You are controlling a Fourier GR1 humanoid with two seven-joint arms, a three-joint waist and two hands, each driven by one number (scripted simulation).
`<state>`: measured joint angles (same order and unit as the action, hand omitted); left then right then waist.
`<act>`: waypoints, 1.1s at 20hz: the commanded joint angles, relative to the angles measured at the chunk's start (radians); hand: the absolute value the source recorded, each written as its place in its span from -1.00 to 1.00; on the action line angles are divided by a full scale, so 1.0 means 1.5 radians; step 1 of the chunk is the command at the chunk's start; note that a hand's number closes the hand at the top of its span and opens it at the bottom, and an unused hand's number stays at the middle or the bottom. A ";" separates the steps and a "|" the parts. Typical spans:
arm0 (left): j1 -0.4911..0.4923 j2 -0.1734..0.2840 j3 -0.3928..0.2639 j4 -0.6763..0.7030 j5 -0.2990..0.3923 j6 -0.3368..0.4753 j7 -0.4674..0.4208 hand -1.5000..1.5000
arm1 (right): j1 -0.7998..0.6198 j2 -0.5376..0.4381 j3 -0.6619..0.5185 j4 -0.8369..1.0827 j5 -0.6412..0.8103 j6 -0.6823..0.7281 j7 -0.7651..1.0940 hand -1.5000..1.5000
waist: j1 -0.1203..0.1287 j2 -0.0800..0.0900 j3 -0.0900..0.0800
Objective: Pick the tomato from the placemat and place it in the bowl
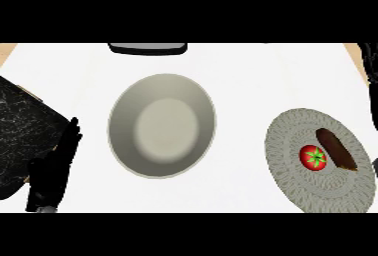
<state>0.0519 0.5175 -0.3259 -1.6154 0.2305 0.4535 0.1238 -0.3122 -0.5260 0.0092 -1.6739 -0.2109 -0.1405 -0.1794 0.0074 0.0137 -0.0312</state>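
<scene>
**Tomato waiting, reach not begun**

Low at the left edge, my left hand (53,170) rests with its fingers straight and pointing up the counter, holding nothing, beside a dark marbled slab (18,132) that runs off the picture. My right hand is hard to make out: only a dark sliver shows along the right border, so I cannot tell how its fingers stand.

The tomato (313,157) sits on the round woven placemat (295,185) at the right, green stalk up, untouched. Just beside it, on the same mat, lies a long brown thing (337,150) that I cannot name for certain. The bowl (162,125), pale and oval, holds nothing and stands in the middle of the counter, well apart from the mat.

I judge the task at its very first step: nothing is picked yet. Next, I should bring my right hand over the mat, come down on the tomato from above and curl round it without nudging the brown thing, then carry it left to the bowl.
</scene>
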 commanded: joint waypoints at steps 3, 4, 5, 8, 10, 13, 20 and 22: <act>-0.079 0.021 0.093 -0.021 0.042 -0.038 -0.039 0.00 | -0.023 0.076 0.084 -0.006 -0.002 0.005 0.044 -1.00 | 0.005 -0.009 0.020; -0.115 -0.007 0.100 0.005 0.039 -0.030 -0.073 0.00 | -0.020 0.098 0.109 0.003 -0.012 0.022 0.028 -1.00 | 0.001 -0.006 0.020; -0.123 0.011 0.119 -0.021 0.051 -0.052 -0.098 0.00 | -0.034 0.127 0.133 0.009 -0.007 0.007 0.042 -1.00 | 0.013 -0.007 0.019; -0.130 0.001 0.131 -0.015 0.067 -0.042 -0.087 0.00 | 0.022 0.032 0.102 0.055 0.226 -0.159 0.057 -1.00 | -0.025 -0.010 0.013; -0.137 0.014 0.163 -0.007 0.088 -0.056 -0.093 0.00 | 0.071 0.129 0.110 0.029 0.259 -0.275 0.008 -1.00 | -0.025 -0.012 0.018; -0.167 0.014 0.184 0.050 0.099 -0.091 -0.121 0.00 | 0.147 0.165 0.210 -0.019 0.384 -0.344 -0.006 -1.00 | -0.028 -0.010 0.019; -0.128 0.046 0.226 0.053 0.128 -0.151 -0.135 0.00 | 0.256 0.083 0.253 -0.164 0.635 -0.313 0.272 -1.00 | -0.026 -0.017 0.017; -0.144 0.019 0.210 0.067 0.113 -0.130 -0.140 0.00 | 0.260 0.059 0.233 -0.216 0.683 -0.254 0.360 -1.00 | -0.031 -0.015 0.017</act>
<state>-0.1637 0.5555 -0.0192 -1.5384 0.3964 0.2737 -0.0672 0.0271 -0.3876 0.3687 -1.8911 0.6544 -0.5885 0.1639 -0.0339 -0.0093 -0.0054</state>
